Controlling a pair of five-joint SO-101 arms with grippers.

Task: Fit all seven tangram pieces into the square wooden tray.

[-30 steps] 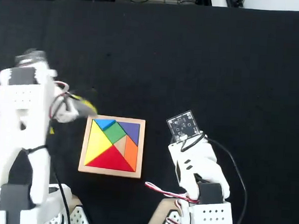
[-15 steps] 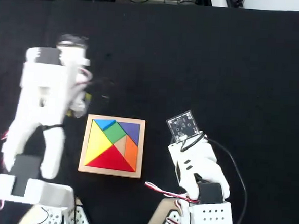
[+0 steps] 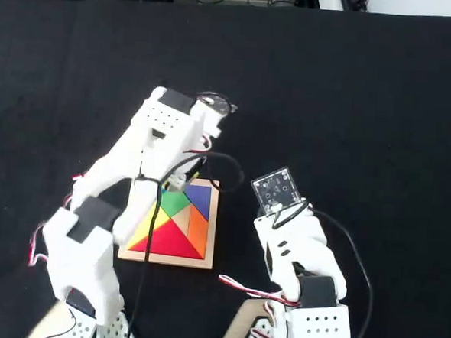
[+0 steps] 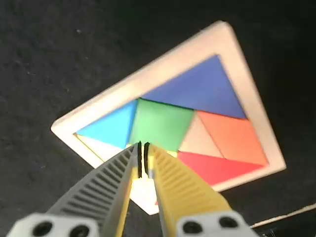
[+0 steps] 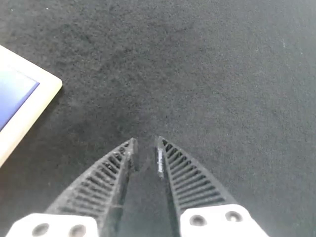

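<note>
The square wooden tray (image 3: 166, 261) lies near the table's front, with coloured tangram pieces lying flat inside it. In the left wrist view I see a dark blue triangle (image 4: 197, 91), a green square (image 4: 160, 123), a light blue piece (image 4: 111, 129), an orange piece (image 4: 229, 138), a tan triangle (image 4: 200, 143) and a red triangle (image 4: 217, 168). My left gripper (image 4: 142, 148) hangs shut over the tray's far half (image 3: 185, 180), holding nothing. My right gripper (image 5: 146, 145) rests over bare cloth right of the tray, its fingers nearly together and empty.
The table is covered with black cloth (image 3: 330, 91). The left arm (image 3: 146, 156) crosses the tray's left side and hides part of it. The right arm (image 3: 297, 250) sits folded near the front edge. A tray corner (image 5: 24, 106) shows beside the right gripper.
The left arm has swung from the table's left side rightward, and its gripper now sits over the tray. The right arm has not moved.
</note>
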